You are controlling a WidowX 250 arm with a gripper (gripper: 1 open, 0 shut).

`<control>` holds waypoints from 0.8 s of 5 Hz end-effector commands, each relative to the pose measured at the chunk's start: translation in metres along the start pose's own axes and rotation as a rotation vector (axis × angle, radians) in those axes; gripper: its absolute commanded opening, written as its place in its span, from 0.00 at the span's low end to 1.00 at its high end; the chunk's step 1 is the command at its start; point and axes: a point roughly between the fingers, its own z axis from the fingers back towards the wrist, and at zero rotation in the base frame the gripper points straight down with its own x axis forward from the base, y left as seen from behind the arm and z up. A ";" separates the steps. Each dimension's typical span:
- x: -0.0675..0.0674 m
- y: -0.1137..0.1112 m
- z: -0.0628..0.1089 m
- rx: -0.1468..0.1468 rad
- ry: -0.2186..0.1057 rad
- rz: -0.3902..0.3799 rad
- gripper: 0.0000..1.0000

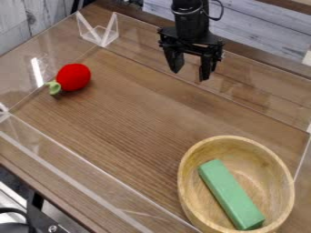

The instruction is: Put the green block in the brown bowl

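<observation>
So the block (231,194) is already lying in the bowl (194,192), over at the near right corner of the view, and our pincer (192,71) is way up at the far side of the bench (134,118), well apart from it. Its fingers are spread apart with nothing between them. To us that reads as job basically done, so the step in hand is just finishing clean: stay away and park the arm.

How we'd do that well: don't go back for a "better" placement. The block looks flat enough on the bottom of the bowl, set at a slant with its near end close to the rim, and nothing in the task asks for it to be centred. Poking at it only gives us a chance to hook the rim and drag or tip the whole bowl.

If we do have to move, we'd lift first, then go sideways, and keep the fingers wide so we don't pinch anything by accident. The pincer looks pretty low over the bench, though we can't really tell the clearance from this angle, so a sideways sweep first could scrape. We'd also keep the path off the red fruit (75,76) on the left of the view, since it's round and would probably roll if we nudged it.
</observation>
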 end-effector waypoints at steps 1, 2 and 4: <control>0.014 0.009 0.018 0.007 -0.060 0.001 1.00; 0.020 0.021 0.021 0.010 -0.072 0.007 1.00; 0.022 0.023 0.032 -0.012 -0.050 -0.117 1.00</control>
